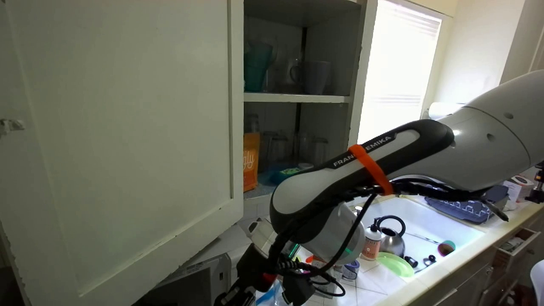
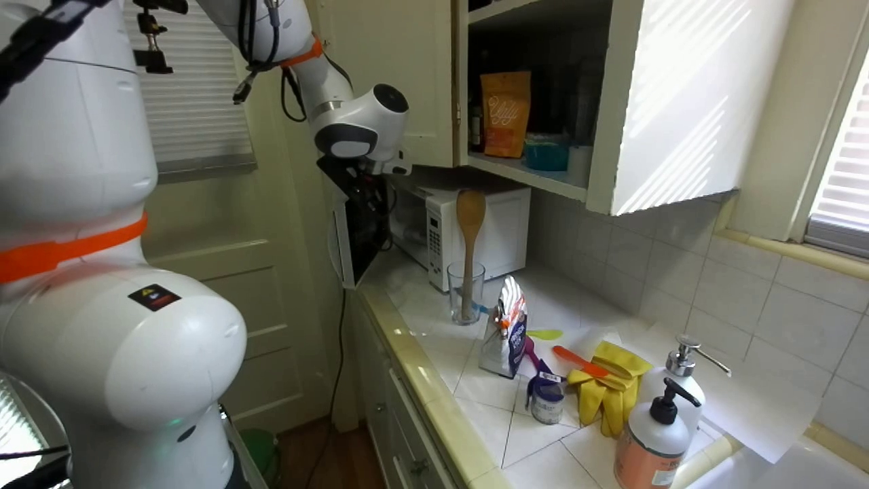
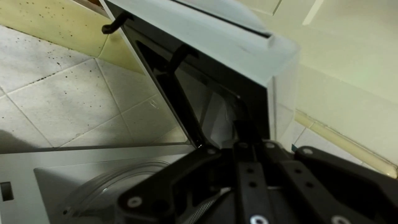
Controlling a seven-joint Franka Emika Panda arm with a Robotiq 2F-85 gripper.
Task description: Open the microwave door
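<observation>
Microwave door point(image 3: 224, 68) is standing wide open over the counter edge point(image 2: 426, 380), the Robotiq gripper point(image 3: 256, 144), fingers together and apparently empty, sitting near its inner face, where a hasty retreat could be snagging a latch hook point(image 3: 179, 57) and reclosing the door.

In an exterior view we look from close by the cupboard door point(image 1: 140, 127) toward the sink point(image 1: 459, 229). In an exterior view we look down along the counter point(image 2: 485, 397) to the microwave point(image 2: 499, 231), mid-distance. In both exterior views: arm point(image 1: 408, 161), cupboard point(image 2: 699, 109). Wrist view: we peer past the gripper point(image 3: 253, 141), close on the microwave door point(image 3: 217, 40). All 3 take in the microwave.
</observation>
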